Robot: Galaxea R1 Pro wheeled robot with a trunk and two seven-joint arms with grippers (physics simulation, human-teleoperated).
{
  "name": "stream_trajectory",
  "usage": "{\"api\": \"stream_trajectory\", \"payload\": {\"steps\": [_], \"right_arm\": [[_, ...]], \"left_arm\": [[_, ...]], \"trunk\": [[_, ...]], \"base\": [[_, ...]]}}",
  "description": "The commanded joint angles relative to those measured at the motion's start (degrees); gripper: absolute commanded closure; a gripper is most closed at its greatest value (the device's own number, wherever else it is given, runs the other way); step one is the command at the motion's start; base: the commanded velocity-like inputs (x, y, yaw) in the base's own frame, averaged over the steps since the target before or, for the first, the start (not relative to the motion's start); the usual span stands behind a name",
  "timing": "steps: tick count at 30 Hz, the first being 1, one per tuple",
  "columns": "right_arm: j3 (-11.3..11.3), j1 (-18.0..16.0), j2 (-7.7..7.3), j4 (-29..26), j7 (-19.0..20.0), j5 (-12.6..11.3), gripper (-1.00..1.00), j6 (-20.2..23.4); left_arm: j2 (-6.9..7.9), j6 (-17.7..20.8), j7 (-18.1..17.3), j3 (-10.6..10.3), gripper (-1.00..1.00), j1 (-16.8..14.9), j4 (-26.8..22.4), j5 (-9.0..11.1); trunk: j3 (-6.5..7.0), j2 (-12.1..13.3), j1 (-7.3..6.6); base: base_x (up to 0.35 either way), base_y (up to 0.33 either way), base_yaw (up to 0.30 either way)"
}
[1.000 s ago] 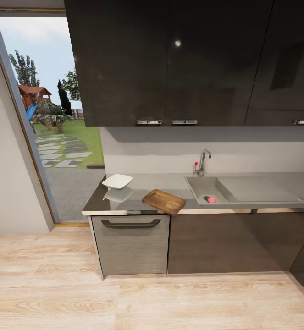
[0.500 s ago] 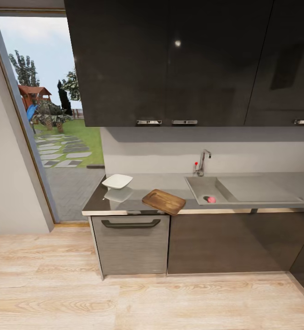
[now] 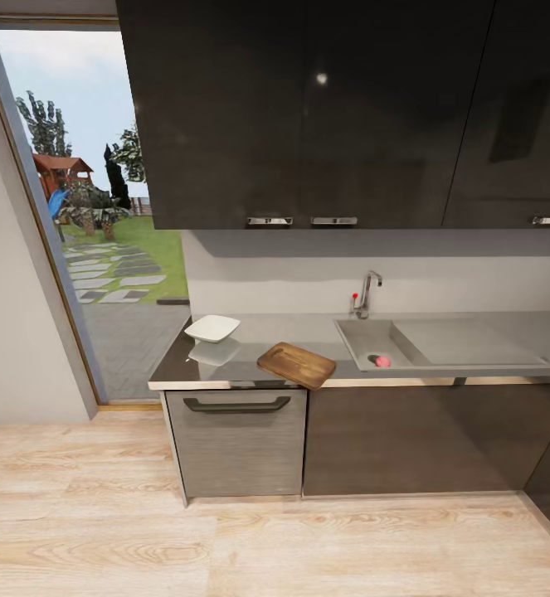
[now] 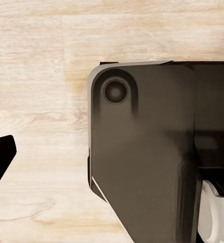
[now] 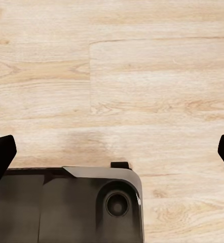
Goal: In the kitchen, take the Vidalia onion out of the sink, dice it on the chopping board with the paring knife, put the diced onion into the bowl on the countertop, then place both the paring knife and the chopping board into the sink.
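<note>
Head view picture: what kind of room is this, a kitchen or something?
Yes, it looks like a home kitchen. There is a sink with a tap set into a grey countertop, dark cabinets above and below, and a wooden chopping board beside a white bowl.

- Rectangular grey steel sink [image 3: 440, 355] — set in the long glossy grey countertop [image 3: 291, 330].
- Small pinkish round onion [image 3: 382, 361] — in the basin.
- Dark brown wooden chopping board [image 3: 296, 364] — flat, angled, overhanging the front edge.
- Shallow white squarish bowl [image 3: 212, 328] — left of the board, apart.
</note>
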Motion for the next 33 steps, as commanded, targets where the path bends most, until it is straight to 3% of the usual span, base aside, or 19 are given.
{"api": "stream_trajectory", "payload": {"steps": [1, 10, 17, 26, 33], "right_arm": [[0.0, 0.0, 0.02, 0.1, -0.2, 0.0, -1.00, -0.2], [0.0, 0.0, 0.02, 0.1, -0.2, 0.0, -1.00, -0.2], [0.0, 0.0, 0.03, 0.0, -0.1, -0.2, -1.00, -0.2], [0.0, 0.0, 0.20, -0.5, 0.2, -0.3, -1.00, -0.5], [-0.1, 0.0, 0.24, -1.9, 0.1, -0.3, -1.00, -0.6]], "left_arm": [[0.02, -0.2, 0.0, 0.0, -1.00, 0.0, 0.0, 0.0], [0.00, -0.3, 0.2, 0.3, -1.00, 0.0, -0.8, 0.0], [0.12, -0.3, 0.4, 0.4, -1.00, 0.0, -5.3, -0.1], [0.16, -0.1, 0.6, 0.4, -1.00, 0.0, -16.7, 0.0], [0.18, -0.2, 0.6, 0.4, -1.00, 0.0, -22.3, 0.0]], "trunk": [[0.00, 0.0, 0.02], [0.00, 0.0, 0.02], [0.00, 0.0, 0.02], [0.00, 0.0, 0.02], [0.00, 0.0, 0.02]], "base": [[0.000, 0.000, 0.000], [0.000, 0.000, 0.000], [0.000, 0.000, 0.000], [0.000, 0.000, 0.000], [0.000, 0.000, 0.000]]}}
